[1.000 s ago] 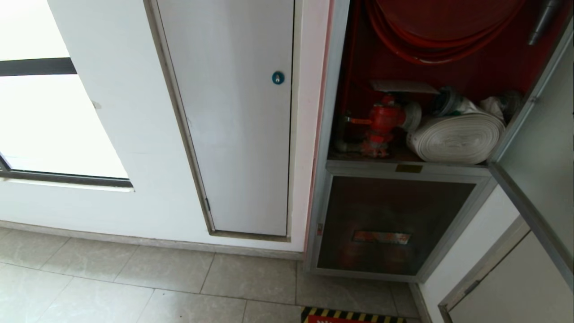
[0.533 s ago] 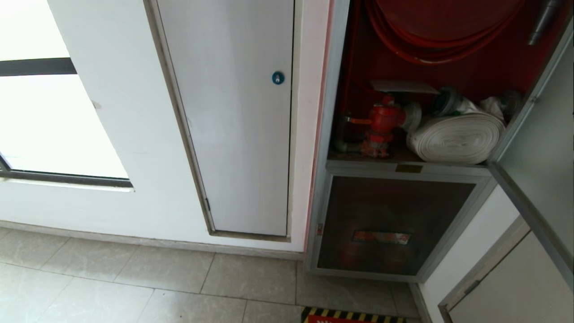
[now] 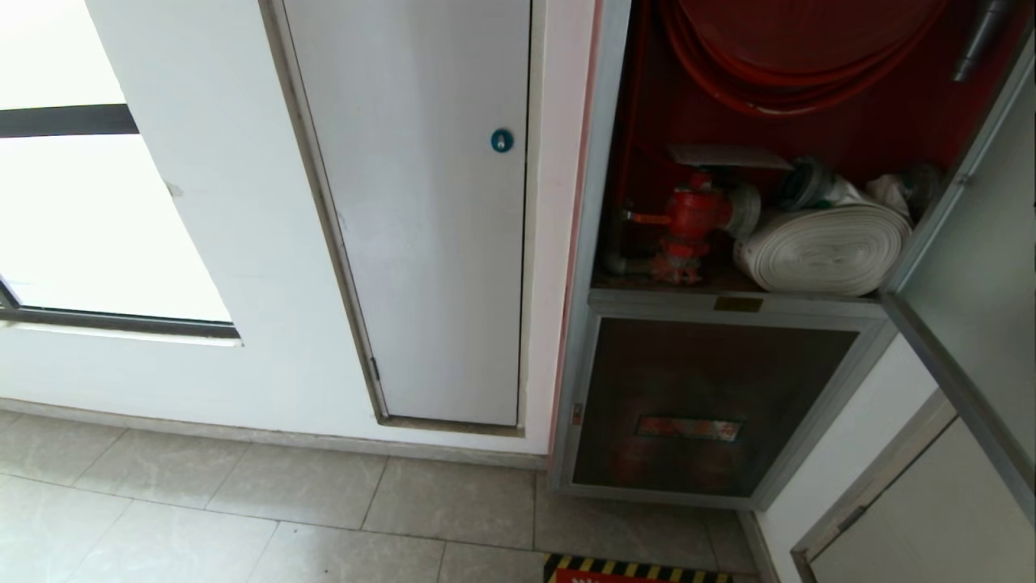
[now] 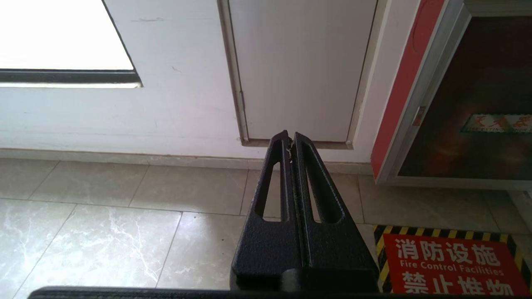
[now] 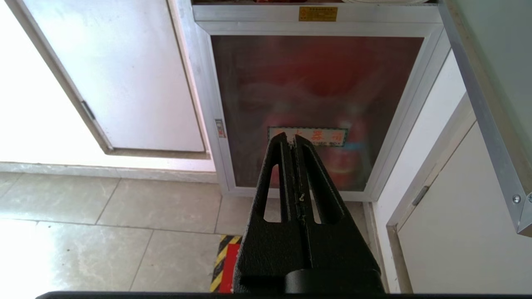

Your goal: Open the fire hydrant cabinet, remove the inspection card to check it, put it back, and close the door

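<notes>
Daylight came through a window [image 3: 105,235] at far left, beside the plain white panel door [image 3: 421,227] with its round blue lock [image 3: 502,140]; further right the fire hydrant cabinet [image 3: 603,162] stood open, its door [image 3: 971,267] swung out, likely for access to the inspection card, which I could not make out among the red valve [image 3: 688,219] and rolled hose [image 3: 821,247]. Both arms hung low, the left end effector [image 4: 291,137] and right end effector [image 5: 290,139] each closed on nothing, apparently parked. A floor sign [image 4: 449,265] read "Fire Control Facilities".
</notes>
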